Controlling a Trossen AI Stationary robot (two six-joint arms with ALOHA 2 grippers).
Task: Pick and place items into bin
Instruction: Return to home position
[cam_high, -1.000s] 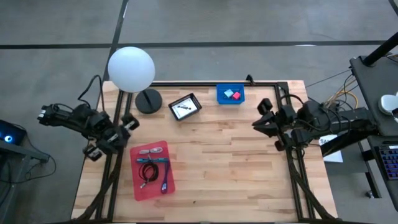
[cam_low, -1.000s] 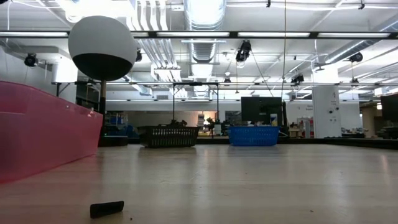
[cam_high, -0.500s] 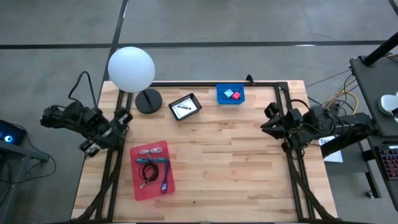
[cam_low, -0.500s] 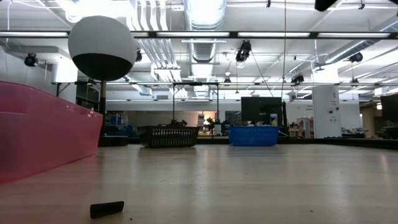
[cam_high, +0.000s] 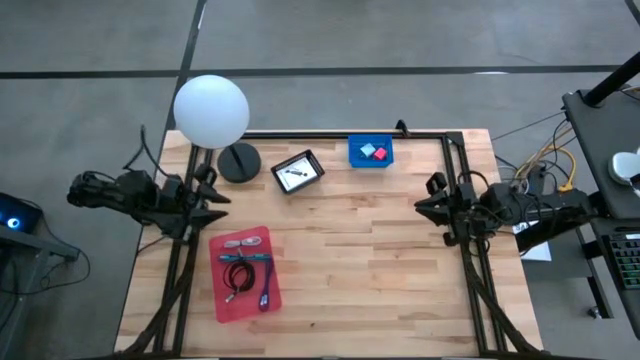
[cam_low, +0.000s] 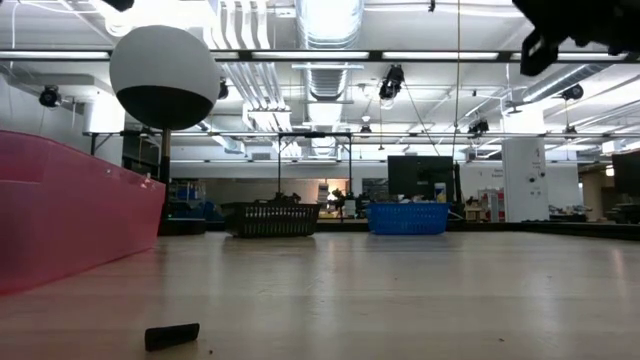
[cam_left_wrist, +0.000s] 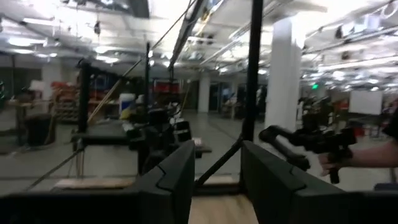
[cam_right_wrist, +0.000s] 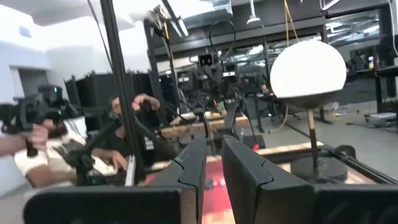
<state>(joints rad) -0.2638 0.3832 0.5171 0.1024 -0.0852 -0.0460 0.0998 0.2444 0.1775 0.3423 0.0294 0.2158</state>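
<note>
**Count of things on the table**

Three containers are counted: one black bin (cam_high: 297, 171), one blue bin (cam_high: 354, 152), one red tray (cam_high: 225, 300). Two cubes are seen: one pink cube (cam_high: 380, 153), one teal cube (cam_high: 368, 150). One black cable (cam_high: 238, 276), one purple cable (cam_high: 266, 292), one pen (cam_high: 250, 258) and one lamp (cam_high: 211, 110) are counted. Two grippers are seen: left gripper (cam_high: 207, 195), right gripper (cam_high: 430, 197).

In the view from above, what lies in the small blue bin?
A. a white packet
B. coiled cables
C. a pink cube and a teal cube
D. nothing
C: the blue bin holds a pink cube and a teal cube, while the cables lie in the red tray.
</note>
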